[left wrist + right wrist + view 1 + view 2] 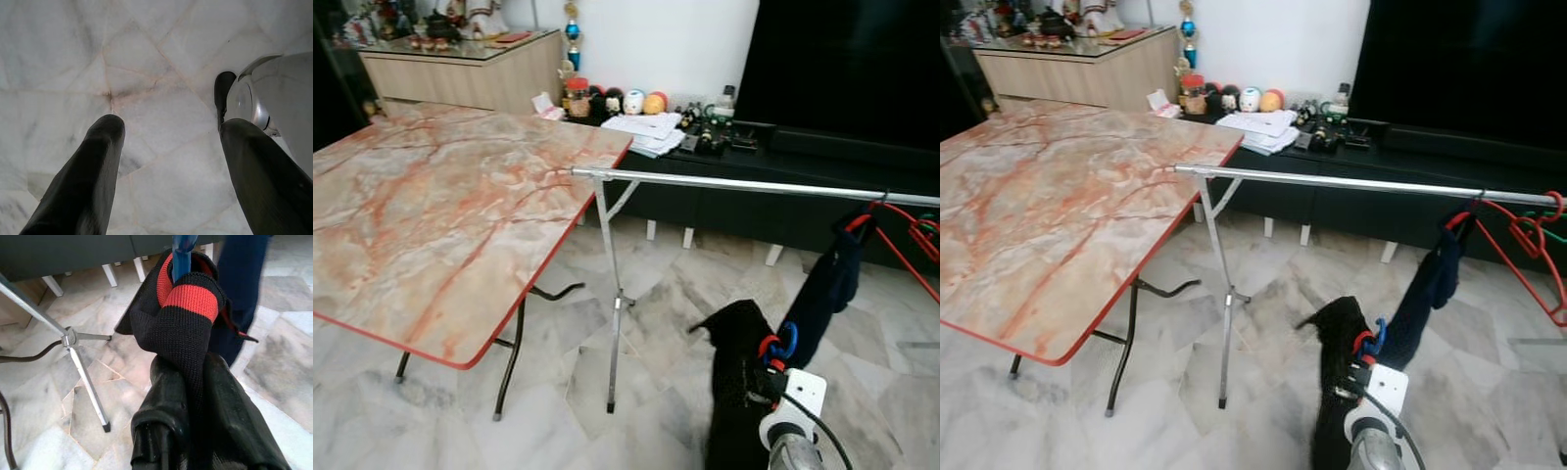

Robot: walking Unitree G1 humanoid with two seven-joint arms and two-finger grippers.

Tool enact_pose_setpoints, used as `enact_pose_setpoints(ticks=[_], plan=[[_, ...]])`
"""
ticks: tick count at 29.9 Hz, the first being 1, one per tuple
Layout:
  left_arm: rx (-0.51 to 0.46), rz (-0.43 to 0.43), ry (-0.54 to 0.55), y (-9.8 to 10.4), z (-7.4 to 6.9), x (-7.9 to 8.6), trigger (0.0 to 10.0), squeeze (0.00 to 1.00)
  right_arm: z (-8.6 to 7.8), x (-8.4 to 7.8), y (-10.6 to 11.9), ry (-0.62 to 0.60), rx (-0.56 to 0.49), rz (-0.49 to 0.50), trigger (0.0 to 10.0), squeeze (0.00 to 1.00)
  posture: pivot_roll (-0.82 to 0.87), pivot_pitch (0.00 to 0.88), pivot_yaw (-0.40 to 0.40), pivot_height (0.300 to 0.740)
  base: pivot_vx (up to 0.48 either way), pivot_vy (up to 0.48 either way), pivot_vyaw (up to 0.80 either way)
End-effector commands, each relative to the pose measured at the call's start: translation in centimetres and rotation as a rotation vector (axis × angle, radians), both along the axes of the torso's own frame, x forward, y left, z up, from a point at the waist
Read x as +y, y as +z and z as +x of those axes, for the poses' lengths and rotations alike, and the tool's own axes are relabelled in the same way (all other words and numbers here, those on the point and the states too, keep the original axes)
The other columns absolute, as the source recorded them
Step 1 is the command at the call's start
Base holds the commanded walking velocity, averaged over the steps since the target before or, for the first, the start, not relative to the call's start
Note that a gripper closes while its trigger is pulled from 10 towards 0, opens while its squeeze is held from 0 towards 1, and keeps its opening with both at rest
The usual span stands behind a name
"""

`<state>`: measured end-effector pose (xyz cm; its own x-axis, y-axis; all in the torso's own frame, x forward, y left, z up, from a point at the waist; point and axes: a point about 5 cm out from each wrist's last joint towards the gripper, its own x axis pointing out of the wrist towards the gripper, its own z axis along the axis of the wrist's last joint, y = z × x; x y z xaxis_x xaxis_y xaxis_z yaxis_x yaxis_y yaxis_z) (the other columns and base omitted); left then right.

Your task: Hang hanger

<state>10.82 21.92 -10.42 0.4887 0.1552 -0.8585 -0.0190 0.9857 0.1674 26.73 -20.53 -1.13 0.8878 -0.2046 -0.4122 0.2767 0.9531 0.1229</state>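
Marble-patterned desk (440,215), red-edged, on dark folding legs, stands on the pale marble-tile floor (656,294), well apart from the right jaws. A metal rail stand (612,323) rests on the floor between desk and jaws.

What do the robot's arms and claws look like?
The right arm is silver, with a white box at the wrist and a black cable looping beside it. Each claw has two long, smooth black fingers, thick and rounded: left claw, right claw.

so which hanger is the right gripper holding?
The blue hanger, with the black garment on it, in the right gripper; the red hangers hang on the rail.
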Motion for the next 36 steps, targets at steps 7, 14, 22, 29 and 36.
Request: enact_pose_setpoints(ticks=[7, 14, 22, 29, 36], plan=[[0.007, -0.007, 0.002, -0.06, -0.31, 0.11, 10.0, 0.00, 0.49, -0.32, 0.52, -0.017, -0.023, -0.007, 10.0, 0.00, 0.15, 0.000, 0.043, 0.740, 0.000, 0.000, 0.00], [0.008, -0.006, 0.001, -0.06, -0.31, 0.12, 10.0, 0.00, 0.48, -0.24, 0.49, -0.013, -0.020, -0.010, 10.0, 0.00, 0.15, 0.000, 0.041, 0.740, -0.261, 0.000, 0.00], [0.010, -0.001, -0.002, -0.07, -0.32, 0.10, 10.0, 0.00, 0.51, -0.20, 0.47, -0.010, -0.018, -0.010, 10.0, 0.00, 0.15, 0.000, 0.040, 0.740, -0.301, 0.000, 0.00], [0.012, 0.001, 0.002, -0.08, -0.31, 0.08, 10.0, 0.00, 0.59, -0.17, 0.50, -0.008, -0.017, -0.010, 10.0, 0.00, 0.16, 0.000, 0.038, 0.740, -0.041, 0.000, 0.00], [0.009, -0.002, 0.018, -0.10, -0.31, -0.02, 10.0, 0.00, 0.79, -0.21, 0.62, -0.002, -0.016, -0.014, 10.0, 0.00, 0.16, 0.000, 0.031, 0.740, 0.000, 0.000, 0.00]])
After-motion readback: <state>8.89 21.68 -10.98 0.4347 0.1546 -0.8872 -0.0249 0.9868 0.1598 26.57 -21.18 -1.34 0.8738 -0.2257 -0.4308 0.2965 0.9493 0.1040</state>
